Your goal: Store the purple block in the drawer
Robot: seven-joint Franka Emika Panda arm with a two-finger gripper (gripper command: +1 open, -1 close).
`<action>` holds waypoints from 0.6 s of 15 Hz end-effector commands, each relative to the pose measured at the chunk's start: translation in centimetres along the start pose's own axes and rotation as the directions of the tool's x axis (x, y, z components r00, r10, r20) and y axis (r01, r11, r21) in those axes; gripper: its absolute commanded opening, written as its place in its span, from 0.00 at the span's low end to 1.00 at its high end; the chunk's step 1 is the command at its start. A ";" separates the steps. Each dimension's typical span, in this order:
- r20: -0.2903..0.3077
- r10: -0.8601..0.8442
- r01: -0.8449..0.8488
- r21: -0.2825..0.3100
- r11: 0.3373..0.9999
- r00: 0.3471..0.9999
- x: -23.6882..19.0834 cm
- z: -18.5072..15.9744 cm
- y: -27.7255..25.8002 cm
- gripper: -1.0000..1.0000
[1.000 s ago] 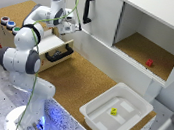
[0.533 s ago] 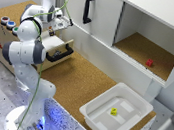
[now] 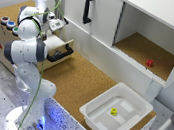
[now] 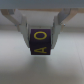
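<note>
Counter: cork-brown, runs from the wooden box at the exterior view's left to a white tub at the right, with a yellow block inside it. White cabinet along the back, compartment open, red block on its floor. Arm stands in front of the box and bends over it. Drawer is pulled out, cream front and black bar handle facing the counter. Tool hangs above the open drawer; the exterior view is too blurred there to show what it carries. Wrist view settles it: the purple block sits between the two pale fingers, which are closed onto its opposite side faces, yellow letters on the face toward the camera. Below the block a plain pale surface, probably the drawer floor; whether block and floor touch cannot be told. Handling, as judged: small rigid cube, light, smooth painted faces that could slip under a weak pinch. Flat parallel sides are the right hold. Not fragile; a short drop into the drawer should do no harm.
</note>
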State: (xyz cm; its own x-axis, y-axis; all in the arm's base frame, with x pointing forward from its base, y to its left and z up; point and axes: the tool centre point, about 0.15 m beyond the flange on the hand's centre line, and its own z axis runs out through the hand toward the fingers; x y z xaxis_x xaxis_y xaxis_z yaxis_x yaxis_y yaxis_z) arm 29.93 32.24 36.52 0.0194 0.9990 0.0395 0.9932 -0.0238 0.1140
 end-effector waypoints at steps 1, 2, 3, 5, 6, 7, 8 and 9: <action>-0.044 -0.033 0.034 0.014 0.999 0.998 -0.1 5.2 0.0 0.00; -0.026 -0.020 0.021 0.023 1.000 0.999 0.1 5.4 0.2 0.00; -0.035 -0.006 0.006 0.011 1.000 0.999 0.3 4.9 0.5 1.00; -0.072 0.003 -0.003 -0.003 1.000 0.997 0.4 2.6 0.7 1.00; -0.079 -0.007 0.006 -0.014 1.000 0.997 0.5 1.3 0.7 1.00; -0.085 -0.027 0.025 -0.024 0.999 0.996 0.6 -0.3 0.4 1.00; -0.104 -0.034 0.031 -0.036 0.999 0.994 0.6 -2.0 0.2 1.00; -0.121 -0.020 0.015 -0.043 0.999 0.992 0.4 -3.7 0.3 1.00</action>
State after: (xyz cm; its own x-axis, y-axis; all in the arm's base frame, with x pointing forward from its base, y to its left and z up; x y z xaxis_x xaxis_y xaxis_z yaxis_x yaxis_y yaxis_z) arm 30.99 32.85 34.28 0.0108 0.9971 0.0754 0.9890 -0.0217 0.1463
